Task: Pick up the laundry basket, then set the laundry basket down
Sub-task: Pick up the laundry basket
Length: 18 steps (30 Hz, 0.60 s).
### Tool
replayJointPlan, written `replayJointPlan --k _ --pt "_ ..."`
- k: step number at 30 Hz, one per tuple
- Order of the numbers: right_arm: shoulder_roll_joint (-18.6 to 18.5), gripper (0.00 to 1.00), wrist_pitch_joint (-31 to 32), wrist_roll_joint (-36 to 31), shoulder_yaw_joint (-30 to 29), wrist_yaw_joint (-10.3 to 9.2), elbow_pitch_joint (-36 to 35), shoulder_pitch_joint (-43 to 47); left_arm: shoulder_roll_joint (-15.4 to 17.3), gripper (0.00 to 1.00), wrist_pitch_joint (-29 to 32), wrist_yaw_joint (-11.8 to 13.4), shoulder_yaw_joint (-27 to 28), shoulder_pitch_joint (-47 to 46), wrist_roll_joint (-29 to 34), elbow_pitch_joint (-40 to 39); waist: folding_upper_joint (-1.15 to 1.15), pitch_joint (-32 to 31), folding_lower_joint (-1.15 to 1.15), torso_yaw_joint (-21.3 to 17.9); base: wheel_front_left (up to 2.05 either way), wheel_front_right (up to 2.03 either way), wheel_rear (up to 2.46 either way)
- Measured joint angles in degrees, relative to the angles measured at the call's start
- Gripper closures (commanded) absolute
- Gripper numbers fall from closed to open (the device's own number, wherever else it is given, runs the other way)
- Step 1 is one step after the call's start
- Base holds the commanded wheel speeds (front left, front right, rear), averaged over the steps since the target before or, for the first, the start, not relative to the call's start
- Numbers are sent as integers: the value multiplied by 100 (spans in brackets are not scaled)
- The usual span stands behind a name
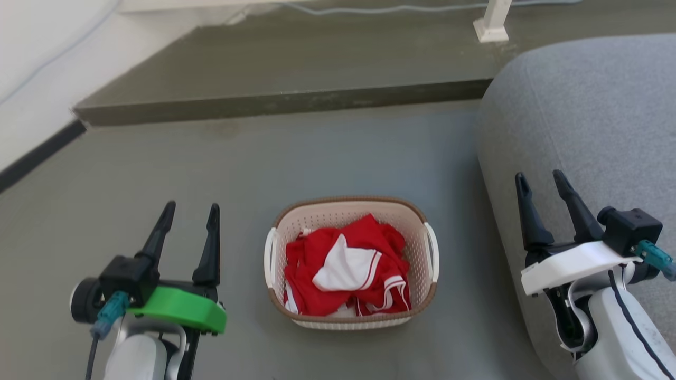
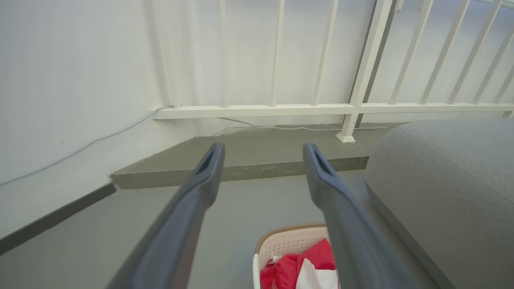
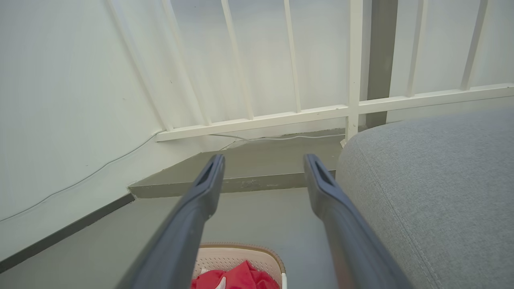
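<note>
The laundry basket [image 1: 338, 214] stands on the grey floor in the middle of the head view, cream-white and perforated, with a brown rim and white side handles. Red and white clothes [image 1: 346, 266] fill it. My left gripper [image 1: 191, 210] hangs open to the basket's left, apart from it. Off to the right, over the grey cushion, my right gripper [image 1: 541, 182] is open too and holds nothing. The left wrist view catches the laundry basket [image 2: 287, 243] at the bottom between the fingers [image 2: 209, 168]. In the right wrist view the laundry basket [image 3: 241, 255] shows at the bottom edge.
A large grey upholstered cushion [image 1: 591, 121] bulges in at the right, close to the basket. A raised concrete step [image 1: 285, 100] crosses the floor behind. White railing [image 2: 281, 108] and a wall stand beyond it, with a cable [image 2: 297, 127] along the base.
</note>
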Motion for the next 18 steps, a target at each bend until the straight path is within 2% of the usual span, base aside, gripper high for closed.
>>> replayJointPlan --k 18 --pt "70 0 -8 -43 -208 55 -42 -588 -22 0 0 -51 -40 -874 0 -25 0 1222 0 -118 0 0 0"
